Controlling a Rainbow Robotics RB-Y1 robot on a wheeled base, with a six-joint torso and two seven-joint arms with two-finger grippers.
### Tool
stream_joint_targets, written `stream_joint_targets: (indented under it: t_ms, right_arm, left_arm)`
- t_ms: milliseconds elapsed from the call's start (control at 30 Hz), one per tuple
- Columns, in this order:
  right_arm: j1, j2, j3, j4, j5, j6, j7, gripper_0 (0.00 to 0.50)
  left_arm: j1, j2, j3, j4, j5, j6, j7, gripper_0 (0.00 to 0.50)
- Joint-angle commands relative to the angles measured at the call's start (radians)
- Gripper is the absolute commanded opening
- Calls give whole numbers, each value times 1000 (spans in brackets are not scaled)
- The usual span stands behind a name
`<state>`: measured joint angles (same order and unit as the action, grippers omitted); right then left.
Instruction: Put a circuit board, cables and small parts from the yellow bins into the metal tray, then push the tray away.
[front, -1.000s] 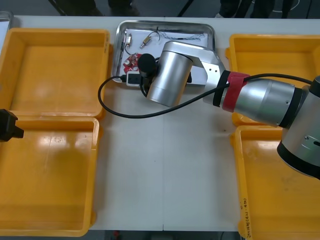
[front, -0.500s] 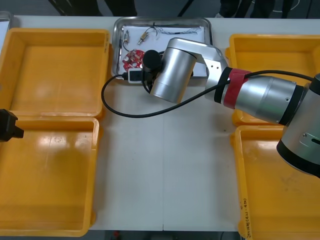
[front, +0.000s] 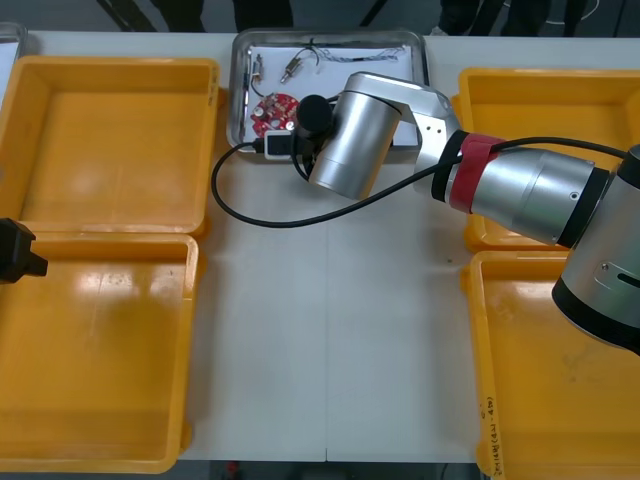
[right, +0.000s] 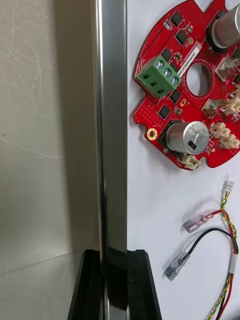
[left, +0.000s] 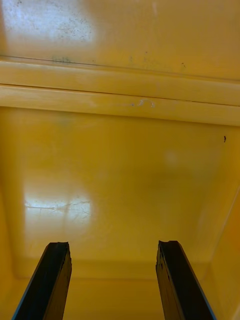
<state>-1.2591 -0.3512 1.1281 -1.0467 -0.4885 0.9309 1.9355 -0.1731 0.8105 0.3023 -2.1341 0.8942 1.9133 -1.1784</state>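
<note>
Four yellow bins sit on the table from where I'm watching: the left far bin (front: 110, 140), left near bin (front: 95, 350), right far bin (front: 540, 95) and right near bin (front: 540, 400). In the left pair I see plain yellow floors. The metal tray (front: 240, 90) lies at the table's far edge between the two far bins, white inside. In it are the round red circuit board (front: 272, 110) near the tray's left wall, small metal parts (front: 293, 66) beyond the board, and a thin cable (front: 370, 50) along the far side. The right wrist view also shows a red and yellow cable (right: 227, 210) and a black cable (right: 210, 234) just beside the board.

The right gripper (right: 114, 255) is clamped on the tray's shiny rim, one finger on each side of it. The left gripper (front: 15, 250) hangs where the two left bins meet, its fingers (left: 57, 280) spread wide and holding nothing.
</note>
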Motion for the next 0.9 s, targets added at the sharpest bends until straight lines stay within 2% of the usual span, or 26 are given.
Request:
stream_joint_targets:
  t_ms: [33,67,100,133,167,200,333,500,633,900]
  right_arm:
    - [-60,17,7,2,5,-10,25,0]
    - [-62,17,7,2,5,-10,26,58]
    - [-60,17,7,2,5,-9,28,194]
    - [-62,17,7,2,5,-10,30,357]
    - [-60,17,7,2,5,-10,30,467]
    - [-60,17,7,2,5,-9,30,500]
    - [-60,17,-8,1,-1,8,31,500]
    - [-62,17,-74,-27,-67,97,39,500]
    - [-52,17,-136,-84,-87,221,25,500]
    - [56,15,-375,-282,-85,511,-7,500]
  left_arm:
    - [15,44,35,-32,3,7,-81,500]
    - [15,44,35,-32,3,7,-81,500]
    - [15,44,35,-32,3,7,-81,500]
    - [15,44,35,-32,3,7,-81,500]
    - [15,44,35,-32,3,7,-81,500]
    - [15,44,35,-32,3,7,-81,500]
    - [15,44,35,-32,3,7,-81,500]
    - [15,44,35,-32,3,7,-81,500]
    - [15,44,35,-32,3,7,-81,500]
    - [15,44,35,-32,3,7,-81,500]
